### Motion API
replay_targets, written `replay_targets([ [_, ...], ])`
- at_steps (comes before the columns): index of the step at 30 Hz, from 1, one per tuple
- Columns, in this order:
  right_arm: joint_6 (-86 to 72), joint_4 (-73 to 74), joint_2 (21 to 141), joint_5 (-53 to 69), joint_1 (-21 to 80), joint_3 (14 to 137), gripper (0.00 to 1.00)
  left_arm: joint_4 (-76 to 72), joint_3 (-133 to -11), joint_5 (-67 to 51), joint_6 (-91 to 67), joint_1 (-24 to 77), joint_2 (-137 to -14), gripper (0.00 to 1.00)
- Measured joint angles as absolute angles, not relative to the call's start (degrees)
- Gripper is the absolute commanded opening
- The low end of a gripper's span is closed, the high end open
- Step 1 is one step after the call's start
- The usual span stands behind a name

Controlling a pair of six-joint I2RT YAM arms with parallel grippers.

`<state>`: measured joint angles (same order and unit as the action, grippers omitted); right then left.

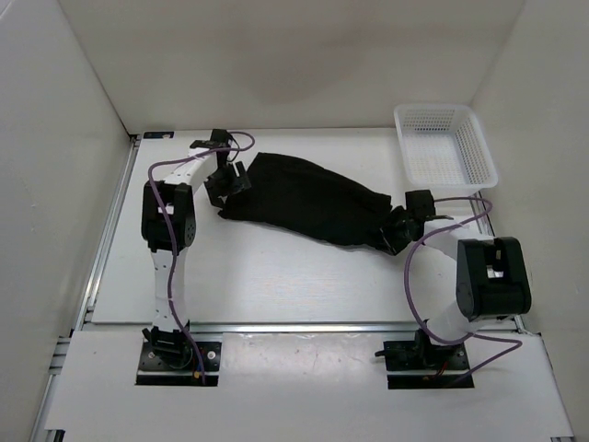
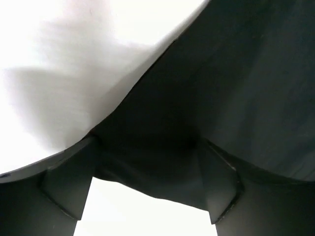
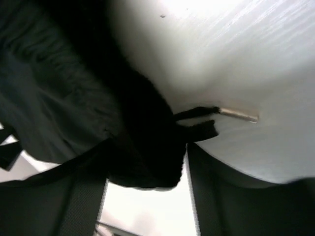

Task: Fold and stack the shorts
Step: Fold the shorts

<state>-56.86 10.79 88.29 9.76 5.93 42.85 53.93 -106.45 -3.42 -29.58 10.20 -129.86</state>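
Shorts (image 1: 304, 198) need firm corner pinches before lifting: left gripper (image 2: 145, 191) jaws spread over hem, right gripper (image 3: 147, 182) around bunched cloth, grip unclear.

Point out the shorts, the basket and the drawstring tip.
shorts (image 1: 308, 198), top view, middle of the fabric.
basket (image 1: 451, 180), top view, near wall.
drawstring tip (image 3: 238, 114), right wrist view, metal end.
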Motion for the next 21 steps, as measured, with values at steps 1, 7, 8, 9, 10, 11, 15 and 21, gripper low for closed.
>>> replay_targets([
  [1, -57.19, 10.09, 89.34, 9.93, 5.89, 42.96, 0.46, 53.74, -106.85, -3.44, -29.78, 10.17, -129.91, 0.69],
  [7, -55.79, 10.37, 93.14, 9.17, 5.74, 46.74, 0.00, 53.06, -108.62, -5.17, -30.09, 9.47, -132.05, 0.10],
  [8, -55.05, 10.79, 93.36, 9.10, 5.74, 47.48, 0.00, 52.99, -108.57, -5.21, -30.28, 9.37, -132.03, 0.10],
  [9, -54.43, 11.51, 93.47, 8.99, 5.74, 48.18, 0.00, 52.66, -108.22, -5.23, -30.55, 9.26, -131.92, 0.10],
  [10, -53.41, 12.40, 93.45, 8.93, 5.74, 48.73, 0.00, 52.18, -107.53, -5.34, -30.81, 9.13, -131.48, 0.10],
  [11, -52.42, 13.32, 93.38, 8.95, 5.74, 49.21, 0.00, 51.55, -106.08, -5.28, -31.03, 8.93, -130.63, 0.10],
  [15, -48.16, 19.14, 91.00, 9.19, 5.76, 49.45, 0.00, 50.13, -95.15, -5.08, -31.75, 7.66, -123.94, 0.10],
  [21, -44.07, 26.57, 79.90, 9.80, 5.98, 43.79, 0.46, 51.90, -75.88, -4.45, -33.95, 7.05, -108.36, 0.27],
])
